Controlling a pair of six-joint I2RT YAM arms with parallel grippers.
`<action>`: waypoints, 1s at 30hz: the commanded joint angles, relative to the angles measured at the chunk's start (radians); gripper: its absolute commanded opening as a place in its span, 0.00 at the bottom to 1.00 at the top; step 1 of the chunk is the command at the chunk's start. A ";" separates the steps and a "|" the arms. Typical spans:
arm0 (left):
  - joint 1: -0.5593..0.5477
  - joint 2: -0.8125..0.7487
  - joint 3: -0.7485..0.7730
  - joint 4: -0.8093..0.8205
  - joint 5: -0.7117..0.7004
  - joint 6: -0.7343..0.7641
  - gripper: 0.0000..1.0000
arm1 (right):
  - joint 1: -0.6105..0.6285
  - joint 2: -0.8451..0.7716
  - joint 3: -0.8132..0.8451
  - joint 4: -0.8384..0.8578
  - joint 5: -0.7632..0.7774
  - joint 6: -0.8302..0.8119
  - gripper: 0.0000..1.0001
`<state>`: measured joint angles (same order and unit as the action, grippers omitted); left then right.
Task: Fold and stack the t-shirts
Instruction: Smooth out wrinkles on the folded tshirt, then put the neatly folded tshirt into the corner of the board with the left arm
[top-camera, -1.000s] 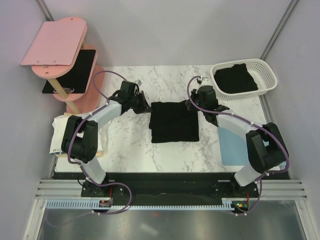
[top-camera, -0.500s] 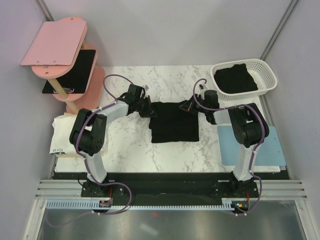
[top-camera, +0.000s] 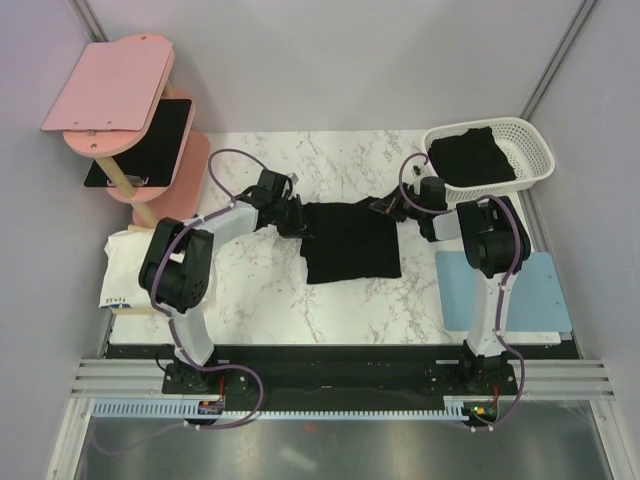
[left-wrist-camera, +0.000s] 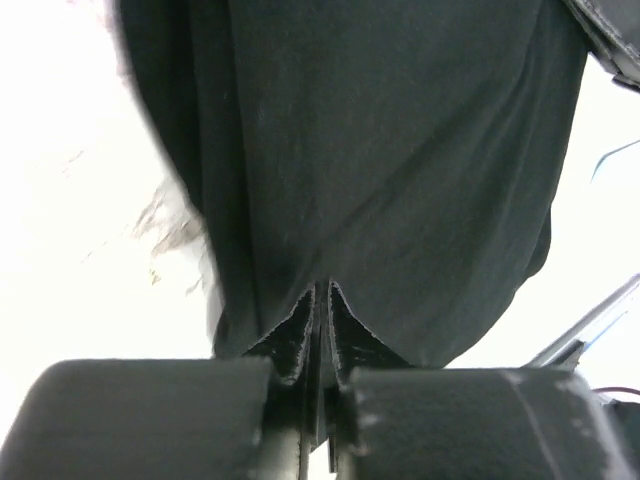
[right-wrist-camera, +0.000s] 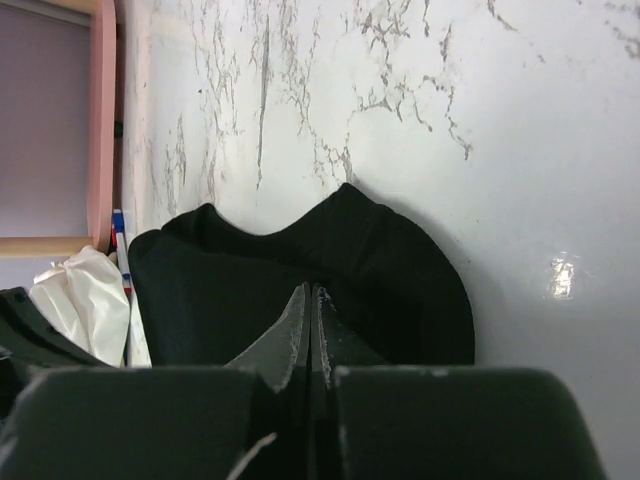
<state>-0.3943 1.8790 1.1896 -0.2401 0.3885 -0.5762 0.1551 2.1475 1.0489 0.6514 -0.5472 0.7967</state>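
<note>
Left of the basket (top-camera: 500, 188), the shirt (top-camera: 350, 245) lies flat on the table (top-camera: 350, 165), and only the right arm now has hold of its far edge. The left gripper (top-camera: 297, 222) hovers empty over the edge farthest from the basket. Its wrist view shows the jaws closed to a slit with black cloth (left-wrist-camera: 380, 180) lying below them (left-wrist-camera: 320, 330). The right gripper (top-camera: 385, 208) pinches the corner nearest the basket, its jaws pressed together on a peak of fabric (right-wrist-camera: 300, 270) at the tips (right-wrist-camera: 310, 315).

A second ago the right arm was splayed wide, its elbow out past the basket's near side. It has since swung upright, just in front of the basket, and the gripper has drawn back toward it. That pull has dragged the held corner out into a point, so the shirt is no longer the neat rectangle it was: the far edge is stretched and the outline skewed toward the basket. The left gripper has meanwhile moved only a little.

With only one far corner held, the fold does not look ready to begin. A second shirt (top-camera: 470, 158) sits in the basket.
</note>
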 joint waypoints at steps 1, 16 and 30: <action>-0.006 -0.202 0.015 -0.109 -0.178 0.087 0.26 | 0.003 -0.066 -0.032 0.014 0.004 -0.042 0.00; 0.006 0.023 0.048 -0.778 -1.051 -0.086 0.99 | 0.000 -0.563 -0.150 -0.222 -0.011 -0.113 0.60; 0.158 0.117 -0.025 -0.743 -1.084 -0.113 1.00 | -0.083 -0.580 -0.222 -0.184 -0.141 -0.079 0.64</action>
<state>-0.3080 1.9327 1.2495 -1.0348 -0.7383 -0.6441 0.0933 1.5734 0.8402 0.4141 -0.6228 0.7055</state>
